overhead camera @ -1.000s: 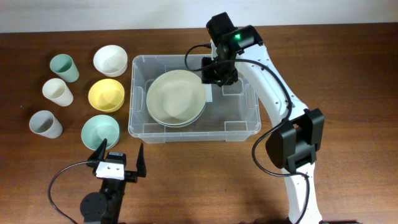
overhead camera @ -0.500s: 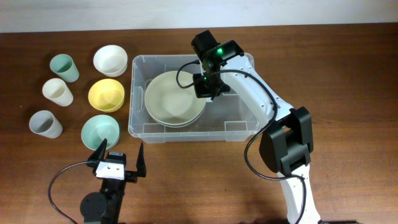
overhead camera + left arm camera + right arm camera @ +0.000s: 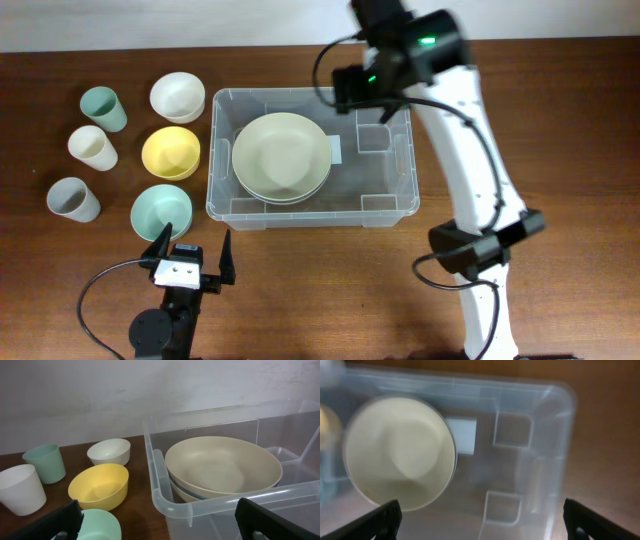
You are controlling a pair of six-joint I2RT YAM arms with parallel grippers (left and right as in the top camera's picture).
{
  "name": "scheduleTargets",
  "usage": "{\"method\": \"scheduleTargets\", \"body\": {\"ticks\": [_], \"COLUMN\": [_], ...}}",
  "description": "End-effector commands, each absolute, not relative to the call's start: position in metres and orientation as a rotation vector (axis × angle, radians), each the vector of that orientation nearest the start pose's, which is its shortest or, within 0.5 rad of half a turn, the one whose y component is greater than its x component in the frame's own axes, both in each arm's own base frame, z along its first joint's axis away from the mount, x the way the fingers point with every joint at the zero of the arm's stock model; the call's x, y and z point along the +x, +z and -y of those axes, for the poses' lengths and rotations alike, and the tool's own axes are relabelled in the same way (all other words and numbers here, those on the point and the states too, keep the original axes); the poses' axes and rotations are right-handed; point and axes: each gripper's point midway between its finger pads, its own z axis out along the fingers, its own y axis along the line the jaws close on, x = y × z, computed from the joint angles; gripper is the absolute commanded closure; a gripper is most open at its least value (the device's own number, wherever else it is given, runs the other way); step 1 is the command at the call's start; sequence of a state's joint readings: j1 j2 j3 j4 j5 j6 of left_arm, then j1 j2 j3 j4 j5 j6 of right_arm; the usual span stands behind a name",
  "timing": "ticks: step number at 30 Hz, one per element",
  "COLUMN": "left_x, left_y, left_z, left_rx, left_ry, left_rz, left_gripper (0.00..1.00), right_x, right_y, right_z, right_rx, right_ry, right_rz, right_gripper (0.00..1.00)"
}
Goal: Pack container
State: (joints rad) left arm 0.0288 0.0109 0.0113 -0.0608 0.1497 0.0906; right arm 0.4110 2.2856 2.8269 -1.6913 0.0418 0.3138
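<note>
The container (image 3: 310, 218) is a large clear bin in the middle of the table. A stack of cream bowls (image 3: 282, 157) lies in its left half, next to a white label (image 3: 335, 150) on the bottom. My right gripper (image 3: 362, 92) hangs high over the bin's back right part, open and empty. In the right wrist view the right gripper (image 3: 485, 522) looks down on the cream bowls (image 3: 400, 452) and the container (image 3: 555, 450). My left gripper (image 3: 190, 258) rests open near the front edge. In its own view the left gripper (image 3: 160, 525) faces the container (image 3: 165, 495).
Left of the bin stand a white bowl (image 3: 178, 97), a yellow bowl (image 3: 171, 152) and a mint bowl (image 3: 161, 212). Farther left are a green cup (image 3: 103, 108), a cream cup (image 3: 92, 147) and a grey cup (image 3: 73, 199).
My right gripper has let go at the cream bowl's rim, opened, and risen up and back to the right. The bowl stays in the bin. The left arm has not moved.
</note>
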Motion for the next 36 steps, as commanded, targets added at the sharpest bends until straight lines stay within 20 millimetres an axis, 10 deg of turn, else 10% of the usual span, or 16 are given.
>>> {"method": "scheduleTargets", "body": {"ticks": [1, 8, 13, 23, 36], "left_x": [0.245, 0.245, 0.245, 0.245, 0.245], "left_y": [0.161, 0.161, 0.161, 0.161, 0.161], "left_z": [0.017, 0.017, 0.017, 0.017, 0.017], "left_rx": [0.174, 0.174, 0.174, 0.174, 0.174], "left_ry": [-0.015, -0.015, -0.015, -0.015, -0.015], "left_rz": [-1.624, -1.623, -1.623, -1.623, -1.623], "left_gripper": [0.01, 0.01, 0.01, 0.01, 0.01], "right_x": [0.437, 0.403, 0.338, 0.315, 0.329], "right_y": [0.309, 0.344, 0.285, 0.199, 0.154], "right_z": [-0.14, -0.048, 0.047, 0.179, 0.204], "right_rx": [-0.021, 0.186, 0.538, 1.194, 1.266], "right_ry": [0.117, 0.049, -0.086, -0.137, -0.092], "right_rz": [-2.617, -2.593, -2.816, -2.704, -2.596], "right_gripper": [0.01, 0.01, 0.01, 0.01, 0.01]}}
